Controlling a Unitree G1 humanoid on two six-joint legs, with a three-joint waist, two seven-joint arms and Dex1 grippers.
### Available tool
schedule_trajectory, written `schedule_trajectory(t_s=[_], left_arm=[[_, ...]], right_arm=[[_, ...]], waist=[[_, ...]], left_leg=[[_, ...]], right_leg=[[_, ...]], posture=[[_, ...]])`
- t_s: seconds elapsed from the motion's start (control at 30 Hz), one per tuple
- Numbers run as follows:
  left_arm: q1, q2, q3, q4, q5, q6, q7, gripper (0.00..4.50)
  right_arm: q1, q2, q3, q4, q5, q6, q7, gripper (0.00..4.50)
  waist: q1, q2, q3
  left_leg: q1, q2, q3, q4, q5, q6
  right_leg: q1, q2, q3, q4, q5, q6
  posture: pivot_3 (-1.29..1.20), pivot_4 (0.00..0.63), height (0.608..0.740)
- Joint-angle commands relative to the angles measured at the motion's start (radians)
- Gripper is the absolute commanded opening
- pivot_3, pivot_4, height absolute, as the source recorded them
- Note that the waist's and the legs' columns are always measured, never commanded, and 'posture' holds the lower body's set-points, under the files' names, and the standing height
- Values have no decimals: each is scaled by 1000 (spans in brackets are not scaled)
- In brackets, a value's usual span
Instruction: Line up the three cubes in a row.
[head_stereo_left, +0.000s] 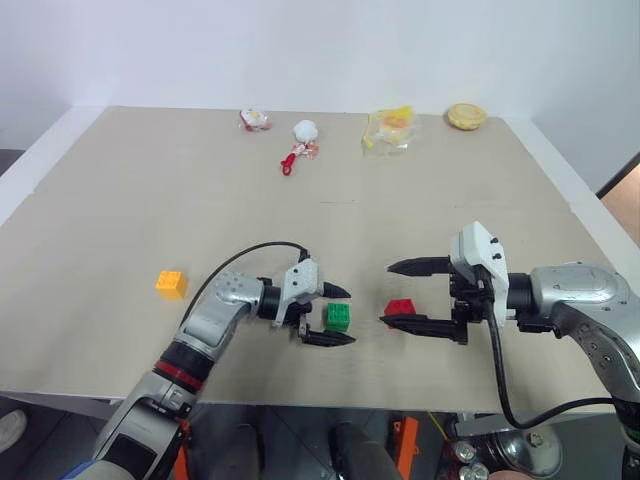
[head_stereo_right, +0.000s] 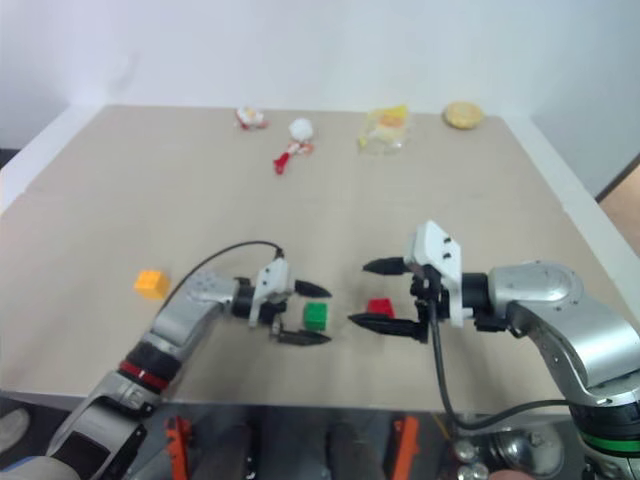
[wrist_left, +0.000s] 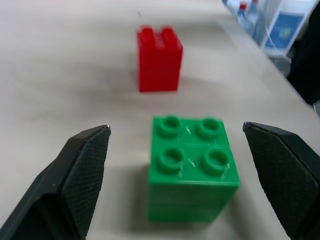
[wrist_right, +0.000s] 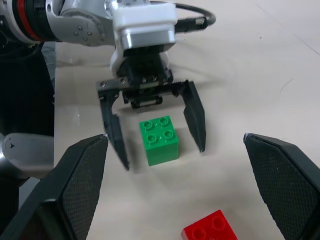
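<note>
A: Where is the green cube (head_stereo_left: 337, 317) found?
B: Between the spread fingers of the left gripper (head_stereo_left: 338, 314), untouched; the red cube (head_stereo_left: 401, 307) sits at three o'clock, the orange cube (head_stereo_left: 171, 284) at nine.
A: And the right gripper (head_stereo_left: 397, 293)?
B: Spread wide, empty. The left should be drawn straight back, so nothing is nudged.

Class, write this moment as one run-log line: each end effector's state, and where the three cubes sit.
left end effector: open around green cube | right end effector: open by red cube | orange-yellow cube: apart, robot's left

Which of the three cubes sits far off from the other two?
The orange cube: it sits alone off to the left, while the green and red cubes sit close together.
</note>
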Motion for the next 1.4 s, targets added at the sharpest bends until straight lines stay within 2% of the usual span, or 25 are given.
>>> schedule_trajectory(t_s=[0.03,0.23,0.33,0.43,0.57,0.77,1.0,1.4], left_arm=[[-18,-5,91,-105,-84,55,46,4475],[60,41,268,-420,-240,296,255,4475],[100,47,392,-601,-304,413,453,4475],[149,68,482,-700,-312,473,594,4475],[313,104,617,-779,-300,488,710,4475],[467,135,686,-714,-270,393,726,4475],[554,150,750,-640,-263,306,730,4475],[599,151,710,-533,-226,240,736,4475]], right_arm=[[-34,6,-50,-4,28,-21,-8,4500],[-71,46,-70,-9,115,6,-10,4500],[-109,81,-31,3,123,3,-19,4500],[-165,127,24,37,100,-6,-26,4500],[-283,218,121,123,52,-30,-26,4500],[-382,309,214,234,-35,-91,-1,4500],[-423,357,235,267,-57,-109,17,4500],[-438,386,235,266,-72,-96,24,4500]], waist=[[0,0,0],[-1,0,0],[0,0,0],[-1,0,0],[-11,-1,0],[-1,-3,1],[0,-3,1],[-1,-3,1]], left_leg=[[0,0,0,0,0,0],[0,1,0,0,0,0],[0,1,-1,-1,0,0],[1,1,-1,0,0,0],[5,2,0,1,0,0],[7,2,0,1,0,0],[6,2,2,-1,0,-1],[5,3,2,-3,0,-1]], right_leg=[[0,0,0,0,0,0],[0,1,0,0,2,3],[0,1,0,0,1,3],[1,1,0,0,2,3],[4,1,0,0,2,1],[7,1,-1,0,0,-3],[4,-1,-1,0,-1,-4],[2,-1,-2,0,-1,-5]], posture=[[0,150,740],[0,150,740],[0,150,740],[0,150,740],[0,150,740],[0,150,740],[0,150,740],[0,150,740]])
